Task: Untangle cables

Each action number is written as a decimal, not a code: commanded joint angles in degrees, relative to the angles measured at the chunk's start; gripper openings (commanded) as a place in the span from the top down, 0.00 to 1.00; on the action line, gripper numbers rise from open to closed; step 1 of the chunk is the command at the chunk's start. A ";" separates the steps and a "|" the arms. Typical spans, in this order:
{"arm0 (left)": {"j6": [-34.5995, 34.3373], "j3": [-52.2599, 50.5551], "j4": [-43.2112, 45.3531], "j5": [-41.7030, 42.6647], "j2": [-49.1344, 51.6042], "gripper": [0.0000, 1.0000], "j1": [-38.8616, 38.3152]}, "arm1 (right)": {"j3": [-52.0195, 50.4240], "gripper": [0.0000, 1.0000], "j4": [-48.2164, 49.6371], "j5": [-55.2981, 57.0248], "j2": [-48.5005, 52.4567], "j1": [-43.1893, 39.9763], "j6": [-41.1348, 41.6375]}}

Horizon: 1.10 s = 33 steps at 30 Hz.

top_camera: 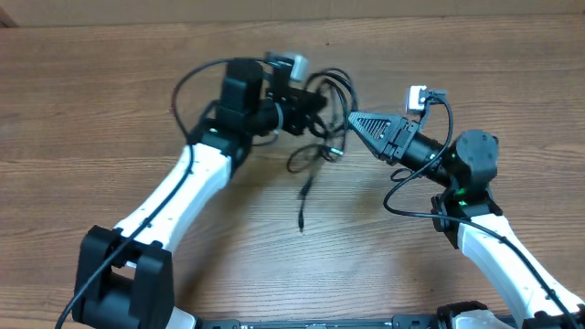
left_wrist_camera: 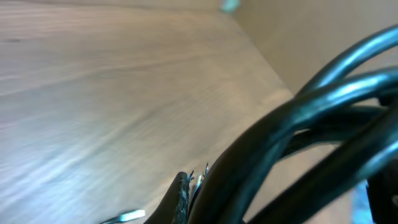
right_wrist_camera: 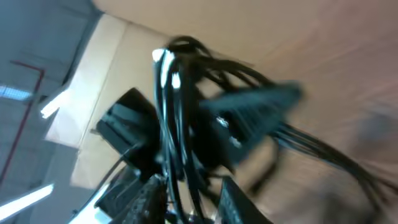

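Note:
The cables [top_camera: 331, 91] are thin black cords bunched between my two grippers above the table. Loose strands hang down, and one plug tip [top_camera: 301, 219] hangs above the wood. My left gripper [top_camera: 309, 102] is shut on the bundle. In the left wrist view the cords [left_wrist_camera: 298, 143] fill the right side beside a finger, and a silver plug tip [left_wrist_camera: 130, 216] shows low down. My right gripper [top_camera: 355, 119] points left at the bundle. In the blurred right wrist view several cords [right_wrist_camera: 180, 143] run between its fingers [right_wrist_camera: 189, 202], which are slightly open.
The wooden table [top_camera: 110, 110] stretches under both arms. The left arm's own thick black wire [top_camera: 187, 82] loops on the left. The right arm's wire [top_camera: 402, 196] loops near its wrist.

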 commanded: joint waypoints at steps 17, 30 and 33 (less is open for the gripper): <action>-13.84 0.37 -18.34 -21.94 -3.04 0.96 5.99 | 1.68 0.15 -16.85 14.36 -1.03 7.10 -43.89; -13.88 1.31 -21.29 -24.72 -6.88 0.96 0.50 | 3.69 0.17 -20.37 36.74 0.52 21.03 -56.74; -13.88 1.33 -21.35 -24.70 -7.02 0.96 -0.07 | 4.83 0.21 -20.81 37.86 2.71 21.99 -56.76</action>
